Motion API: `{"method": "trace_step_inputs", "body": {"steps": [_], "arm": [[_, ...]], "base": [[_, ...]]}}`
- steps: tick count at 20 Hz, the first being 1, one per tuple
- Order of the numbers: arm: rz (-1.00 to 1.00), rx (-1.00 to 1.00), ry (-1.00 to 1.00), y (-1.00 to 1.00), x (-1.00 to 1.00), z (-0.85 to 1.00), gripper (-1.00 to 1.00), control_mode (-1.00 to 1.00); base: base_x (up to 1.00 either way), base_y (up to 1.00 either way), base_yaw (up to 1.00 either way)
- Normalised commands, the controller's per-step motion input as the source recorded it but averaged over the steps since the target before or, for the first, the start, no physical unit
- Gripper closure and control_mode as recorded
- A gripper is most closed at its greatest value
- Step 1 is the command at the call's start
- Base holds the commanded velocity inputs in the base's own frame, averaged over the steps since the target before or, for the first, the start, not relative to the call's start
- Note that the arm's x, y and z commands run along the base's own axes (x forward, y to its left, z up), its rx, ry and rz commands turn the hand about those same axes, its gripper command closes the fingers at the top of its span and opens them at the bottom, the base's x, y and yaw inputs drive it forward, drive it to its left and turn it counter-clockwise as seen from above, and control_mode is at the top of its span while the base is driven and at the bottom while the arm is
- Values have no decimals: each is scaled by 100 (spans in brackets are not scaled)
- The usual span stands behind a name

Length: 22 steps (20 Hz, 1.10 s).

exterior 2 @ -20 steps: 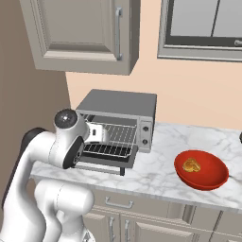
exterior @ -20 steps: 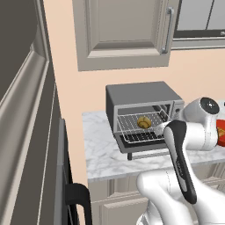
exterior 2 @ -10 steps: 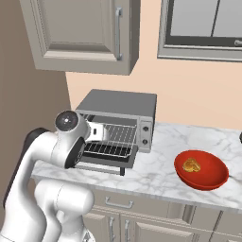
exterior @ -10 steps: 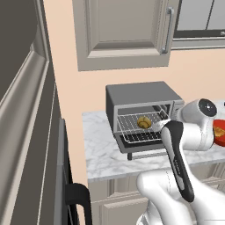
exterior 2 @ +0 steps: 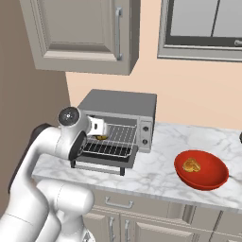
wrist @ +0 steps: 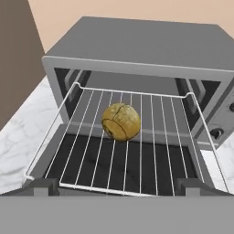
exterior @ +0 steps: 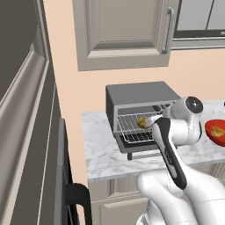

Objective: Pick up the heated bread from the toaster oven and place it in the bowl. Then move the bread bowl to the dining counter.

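The toaster oven [exterior: 136, 94] [exterior 2: 118, 101] [wrist: 137, 41] stands on the marble counter with its door dropped down and its wire rack [wrist: 137, 151] drawn out. The heated bread [wrist: 120, 121] [exterior: 142, 122] [exterior 2: 100, 137], a small round golden-brown lump, lies on the middle of that rack. My gripper [wrist: 118, 186] [exterior: 152, 120] [exterior 2: 97, 126] hovers just in front of and above the bread, open, with nothing between its fingers. To the right of the oven sits the red bowl [exterior 2: 208, 180] [exterior: 211, 137]. The dining counter is out of view.
An orange-yellow food piece [exterior 2: 191, 165] [exterior: 217, 130] lies inside the bowl. Wall cabinets [exterior 2: 80, 33] hang above the oven, and a window [exterior 2: 203, 23] is at the right. A tall dark appliance [exterior: 26, 132] borders the counter on the left.
My arm has shifted slightly toward the open oven, bringing the hand closer over the rack. The bread, oven and bowl have stayed where they were.
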Motion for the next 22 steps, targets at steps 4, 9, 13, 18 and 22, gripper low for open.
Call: {"method": "trace_step_inputs", "body": {"steps": [4,9,13,18,22], "arm": [[0,0,0,0,29,0,-100,-100],[0,0,0,0,35,-3,-100,-100],[0,0,0,6,44,-8,-100,-100],[0,0,-2,7,40,-15,-100,-100],[0,0,-4,2,35,-21,-100,-100]], "base": [[0,0,0],[0,0,0],[0,0,0],[0,0,0],[0,0,0]]}}
